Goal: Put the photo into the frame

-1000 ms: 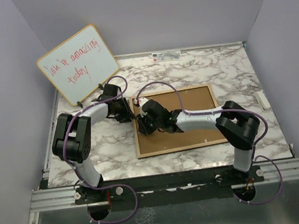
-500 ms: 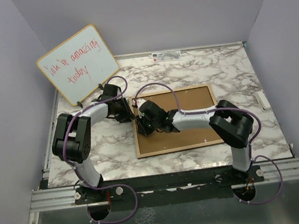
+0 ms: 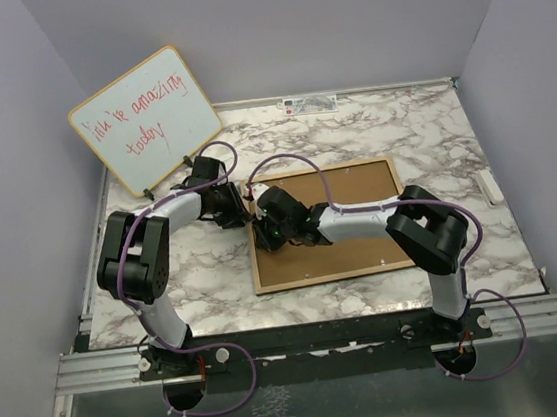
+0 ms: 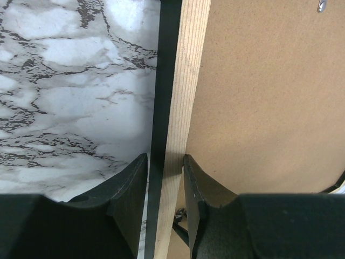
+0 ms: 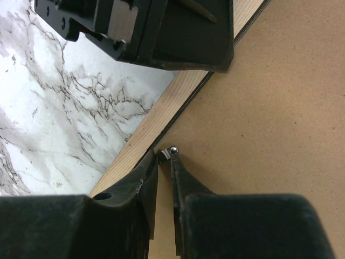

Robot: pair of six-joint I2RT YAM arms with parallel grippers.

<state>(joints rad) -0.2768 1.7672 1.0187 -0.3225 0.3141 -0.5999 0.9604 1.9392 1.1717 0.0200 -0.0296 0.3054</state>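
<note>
The frame (image 3: 320, 172) lies with its light wood face up on the marble table, a plain brown backing board (image 3: 357, 194) set inside it. The photo is hidden. My left gripper (image 3: 244, 212) is at the frame's left end. In the left wrist view the left gripper (image 4: 165, 157) straddles the wood rail (image 4: 180, 97) and is shut on it. My right gripper (image 3: 261, 235) reaches across the board to the same end. In the right wrist view the right gripper (image 5: 165, 154) pinches a small metal tab (image 5: 168, 151) at the rail's inner edge.
A wood-edged whiteboard (image 3: 144, 118) with red handwriting leans at the back left. A small white piece (image 3: 487, 187) lies by the right wall and a label strip (image 3: 309, 102) at the back edge. The left gripper's body (image 5: 161, 32) sits close above the right fingers.
The right arm has crept a little left toward the frame's left rail and its jaws have narrowed onto the metal tab. The left arm has stayed put on the rail.
</note>
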